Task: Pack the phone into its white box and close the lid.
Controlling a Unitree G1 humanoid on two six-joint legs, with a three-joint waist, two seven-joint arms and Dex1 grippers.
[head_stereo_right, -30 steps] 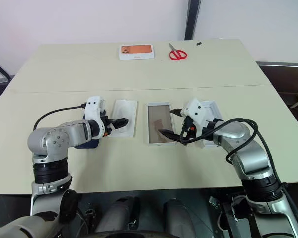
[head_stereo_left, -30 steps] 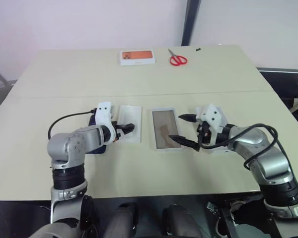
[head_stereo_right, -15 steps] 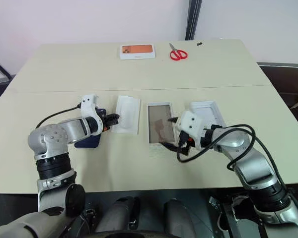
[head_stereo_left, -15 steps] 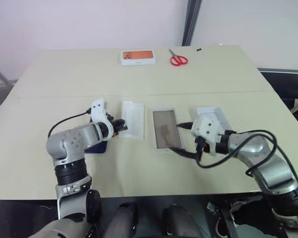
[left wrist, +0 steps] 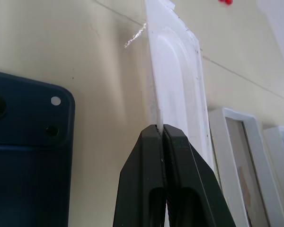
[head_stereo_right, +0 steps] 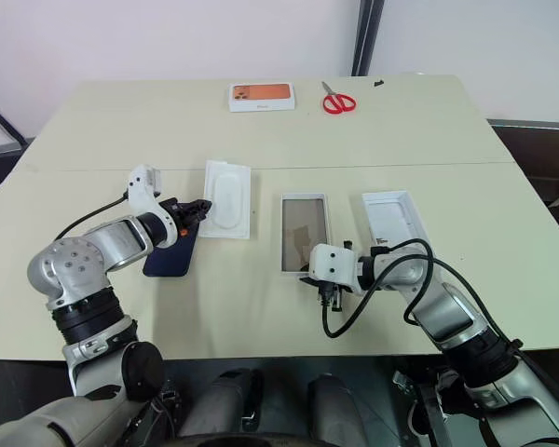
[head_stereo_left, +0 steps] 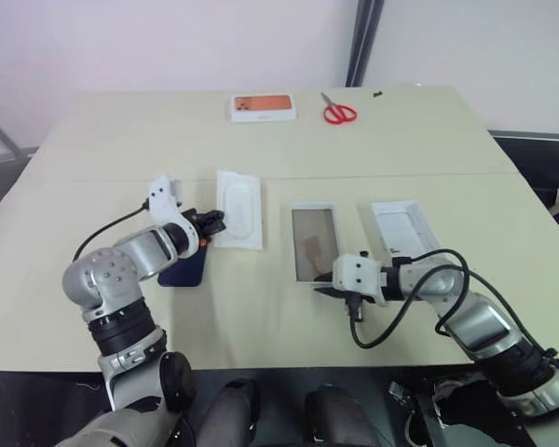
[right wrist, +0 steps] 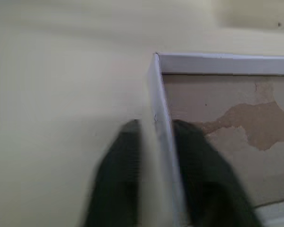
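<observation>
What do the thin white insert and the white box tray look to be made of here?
The thin white insert, pinched at its edge by the left gripper, looks like glossy, slightly translucent moulded plastic: it has a pressed recess and catches the light. The white box, whose wall sits between the right gripper's fingers, looks like matte white cardboard, with a brownish, torn-looking paper lining inside.

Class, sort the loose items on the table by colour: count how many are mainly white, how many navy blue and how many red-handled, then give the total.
White: 4: insert, box tray, lid, small box with an orange picture
Navy blue: 1: phone
Red-handled: 1: scissors
Total: 6
</observation>
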